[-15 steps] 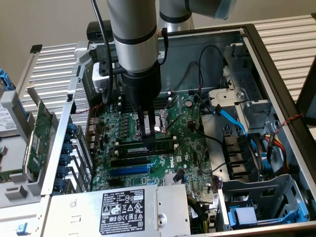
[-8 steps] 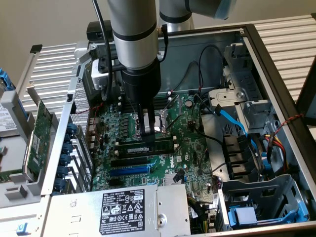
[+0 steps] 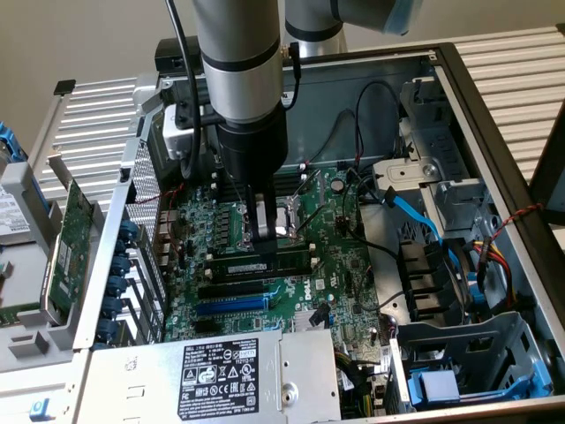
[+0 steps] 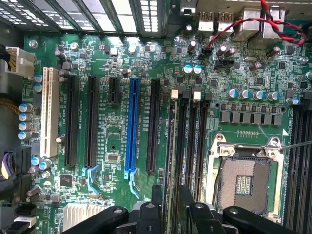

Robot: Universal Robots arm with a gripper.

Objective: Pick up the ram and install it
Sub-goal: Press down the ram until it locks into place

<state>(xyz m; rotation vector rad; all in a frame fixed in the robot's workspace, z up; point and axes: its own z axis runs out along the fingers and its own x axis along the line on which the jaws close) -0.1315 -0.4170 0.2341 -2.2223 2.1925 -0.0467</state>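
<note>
The open computer case (image 3: 494, 115) holds the green motherboard (image 3: 335, 265), a power supply (image 3: 221, 371) and cables. My gripper (image 3: 262, 231) stands over the memory slots (image 4: 187, 146), fingers (image 4: 156, 204) open around the ram (image 3: 260, 265), which sits edge-down in a slot beside the CPU socket (image 4: 243, 180).

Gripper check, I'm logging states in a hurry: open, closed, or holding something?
Gripper: open; it is down right by the ram.
</note>
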